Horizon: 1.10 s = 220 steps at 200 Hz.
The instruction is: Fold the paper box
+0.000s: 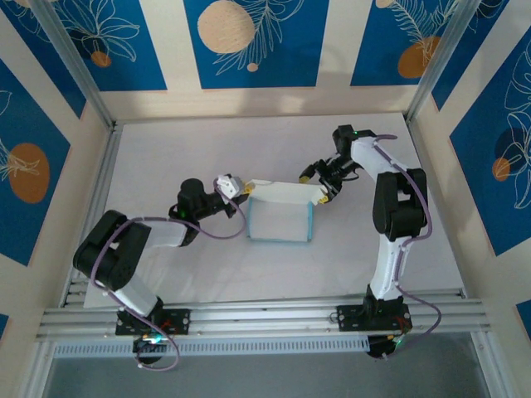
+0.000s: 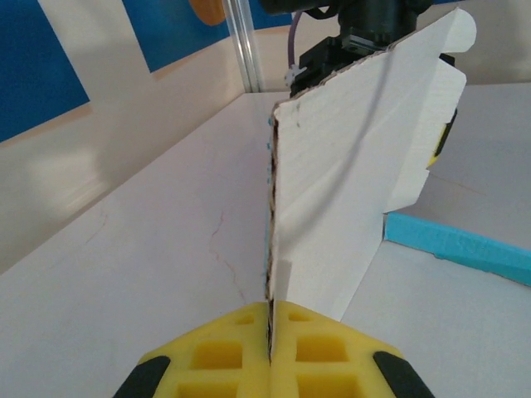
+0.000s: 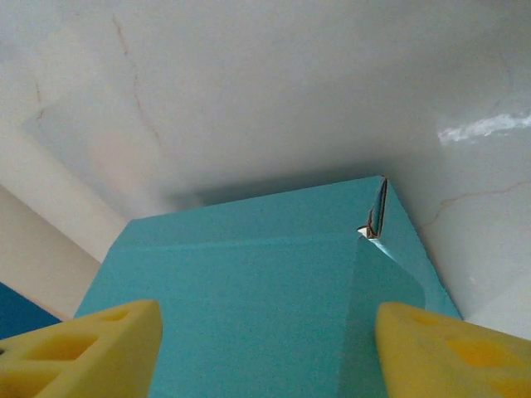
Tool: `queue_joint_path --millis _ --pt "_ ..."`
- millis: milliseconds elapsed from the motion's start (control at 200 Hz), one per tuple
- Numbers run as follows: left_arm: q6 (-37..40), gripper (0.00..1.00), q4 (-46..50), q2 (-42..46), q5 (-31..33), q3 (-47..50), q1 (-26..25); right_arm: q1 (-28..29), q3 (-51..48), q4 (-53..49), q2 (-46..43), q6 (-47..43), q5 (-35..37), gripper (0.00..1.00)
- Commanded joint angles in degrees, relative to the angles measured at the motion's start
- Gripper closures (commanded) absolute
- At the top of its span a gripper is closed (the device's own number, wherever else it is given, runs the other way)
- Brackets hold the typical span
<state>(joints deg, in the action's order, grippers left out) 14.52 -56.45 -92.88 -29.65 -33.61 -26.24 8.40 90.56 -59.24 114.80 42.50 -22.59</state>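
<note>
The paper box [image 1: 279,219] lies in the middle of the table, white inside with light-blue raised edges. My left gripper [image 1: 241,191] is at its far left corner. In the left wrist view the yellow pads [image 2: 241,348] are pressed together on the edge of an upright white flap [image 2: 357,166]; left gripper [image 2: 271,322] is shut on it. My right gripper [image 1: 319,187] is at the box's far right corner. In the right wrist view its yellow fingers [image 3: 91,348] stand wide apart over the box's light-blue outer wall [image 3: 257,274]; right gripper [image 3: 265,352] is open.
The box rests on a white table mat [image 1: 166,157] with aluminium rails [image 1: 265,315] along the near edge. Blue patterned walls [image 1: 249,41] close in the back and both sides. A folded blue corner seam [image 3: 377,217] stands near the right finger.
</note>
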Motion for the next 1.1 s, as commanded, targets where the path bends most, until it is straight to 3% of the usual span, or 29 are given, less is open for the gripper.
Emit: queue_joint_path --millis 0,205,345,635,815,1005,1096 --pt "-2.4 1.0 -3.8 -0.4 0.1 -0.6 0.4 0.7 -0.9 0.2 -3.7 2.7 -4.0 0.31" --pt "-4.9 1.0 -6.1 -0.9 -0.4 -0.3 0.1 1.8 -3.5 3.7 -3.7 7.5 -7.5 0.32" --pt "-5.9 1.0 -6.3 -0.9 -0.7 -0.3 0.0 3.0 -2.7 4.2 -3.4 7.9 -7.0 0.39" --pt "-7.6 0.97 -4.8 -0.7 -0.4 -0.4 0.0 2.4 -6.4 7.6 -4.0 8.2 -8.8 0.75" --pt "-8.4 0.92 -0.8 -0.1 -0.9 -1.1 0.0 2.3 -6.9 8.2 -4.1 8.4 -9.0 0.8" --pt "-9.6 0.84 2.0 0.7 -1.5 -0.9 0.0 2.2 -7.0 9.0 -3.9 8.6 -9.1 0.95" --pt "-9.5 0.81 4.3 1.7 -1.3 -1.0 0.0 2.1 -7.4 9.3 -3.8 8.7 -9.3 0.96"
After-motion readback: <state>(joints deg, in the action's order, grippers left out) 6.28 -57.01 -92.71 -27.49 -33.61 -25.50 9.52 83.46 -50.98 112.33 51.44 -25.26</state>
